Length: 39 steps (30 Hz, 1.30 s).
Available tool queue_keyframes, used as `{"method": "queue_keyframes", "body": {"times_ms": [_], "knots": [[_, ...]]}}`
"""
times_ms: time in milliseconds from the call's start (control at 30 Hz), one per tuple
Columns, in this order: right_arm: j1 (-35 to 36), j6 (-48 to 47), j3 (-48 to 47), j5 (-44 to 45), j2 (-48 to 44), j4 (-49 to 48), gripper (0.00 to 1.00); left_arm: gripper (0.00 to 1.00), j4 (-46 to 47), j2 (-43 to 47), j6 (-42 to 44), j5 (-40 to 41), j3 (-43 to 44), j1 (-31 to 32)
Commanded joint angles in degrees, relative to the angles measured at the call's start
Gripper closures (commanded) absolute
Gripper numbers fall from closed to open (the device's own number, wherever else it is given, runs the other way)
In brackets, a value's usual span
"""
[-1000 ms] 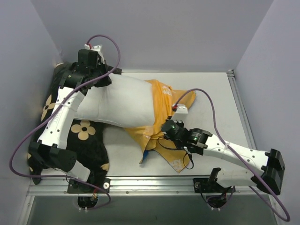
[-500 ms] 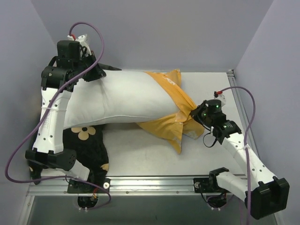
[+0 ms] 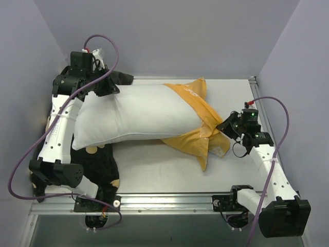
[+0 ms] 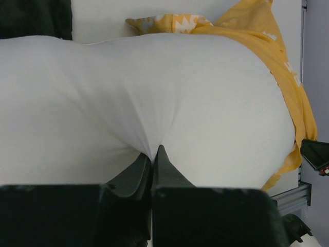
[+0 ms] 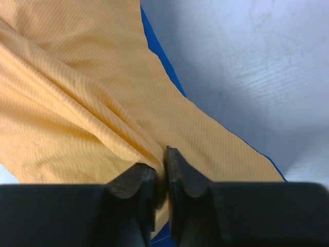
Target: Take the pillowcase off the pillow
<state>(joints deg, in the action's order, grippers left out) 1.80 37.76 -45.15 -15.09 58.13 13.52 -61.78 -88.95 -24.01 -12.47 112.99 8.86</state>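
Observation:
The plump white pillow [image 3: 136, 114] lies lifted across the left half of the table. My left gripper [image 3: 107, 85] is shut on a pinch of the pillow [image 4: 154, 98] at its far-left end. The pillowcase [image 3: 198, 123], turned orange-yellow side out, still wraps only the pillow's right end. My right gripper [image 3: 224, 125] is shut on a bunched fold of the pillowcase [image 5: 77, 98] at the right, pulling it taut. A thin blue edge of the pillowcase shows along the fabric's border in the right wrist view.
A black pillow with tan flower marks [image 3: 97, 159] lies under the left arm at the table's left edge. The grey table surface [image 3: 154, 172] is bare in front of the pillow. A metal rail [image 3: 169, 198] runs along the near edge, and purple walls enclose the table.
The right gripper has pulled the pillowcase to the right, drawing it taut. The left gripper rose, then came down and right a little, still holding the pillow's end.

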Motion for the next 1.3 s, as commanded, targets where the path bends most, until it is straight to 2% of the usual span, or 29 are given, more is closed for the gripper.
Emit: {"method": "queue_keyframes", "body": {"times_ms": [0, 67, 100, 133, 200, 233, 400, 600, 667, 733, 900, 967, 1033, 1067, 1167, 1233, 1267], "knots": [[-3.39, -5.41, 2.34, 13.70, 0.58, 7.58, 0.82, 1.00, 14.49, 6.15, 4.06, 9.57, -1.44, -3.42], [-2.16, -6.73, 1.91, 10.45, 0.76, 7.05, 0.69, 1.00, 15.19, 7.12, 4.23, 9.48, -6.01, 1.12], [0.80, -7.52, 0.34, 11.48, 0.50, 7.31, 0.56, 1.00, 15.81, 8.16, 4.32, 10.79, -7.77, 2.81], [6.75, -8.92, -0.81, 13.40, -0.03, 8.70, 0.50, 1.00, 16.59, 8.96, 4.24, 10.80, -9.96, 4.57], [12.15, -10.51, -4.92, 17.96, -1.52, 9.86, 0.35, 1.00, 18.96, 11.33, 3.80, 10.10, -17.87, 7.39], [16.26, -10.95, -6.43, 18.43, -1.61, 10.47, 0.32, 1.00, 19.85, 12.12, 3.01, 9.49, -20.76, 7.92], [23.24, -17.61, -17.68, 20.97, 5.31, 9.86, 0.23, 1.00, 22.32, 19.41, 2.48, 7.46, -33.96, 8.98], [24.21, -27.55, -38.59, 13.18, 26.48, 8.71, 0.17, 1.00, 22.58, 26.54, 1.86, 5.17, -45.29, 9.51], [24.56, -28.70, -47.43, 11.32, 34.57, 11.34, 0.16, 1.00, 22.49, 28.55, 2.04, 5.70, -47.41, 9.51], [25.62, -29.76, -52.30, 9.74, 40.80, 14.24, 0.15, 1.00, 22.49, 29.70, 1.95, 5.44, -50.57, 9.51], [27.11, -29.67, -62.69, 10.17, 49.53, 19.78, 0.14, 1.00, 22.76, 33.31, 1.07, 4.38, -55.85, 9.59], [27.82, -29.15, -63.49, 10.95, 51.29, 20.41, 0.19, 1.00, 22.67, 34.19, 1.07, 4.65, -57.35, 9.59], [27.73, -28.01, -63.92, 12.53, 52.61, 21.11, 0.31, 1.00, 22.76, 34.72, 0.98, 4.56, -57.79, 9.59], [27.47, -27.65, -64.19, 13.50, 53.14, 21.55, 0.48, 1.00, 22.67, 35.15, 0.81, 4.47, -57.88, 9.51], [25.54, -25.55, -66.03, 14.92, 54.72, 23.56, 0.84, 1.00, 22.32, 36.03, 0.63, 4.21, -57.18, 9.51], [22.83, -23.97, -67.35, 18.69, 55.51, 25.15, 0.96, 1.00, 21.27, 36.65, 0.81, 4.73, -56.48, 9.51], [21.76, -22.31, -67.53, 19.48, 55.60, 25.59, 0.98, 1.00, 20.91, 36.91, 0.89, 4.82, -55.95, 9.51]]}}
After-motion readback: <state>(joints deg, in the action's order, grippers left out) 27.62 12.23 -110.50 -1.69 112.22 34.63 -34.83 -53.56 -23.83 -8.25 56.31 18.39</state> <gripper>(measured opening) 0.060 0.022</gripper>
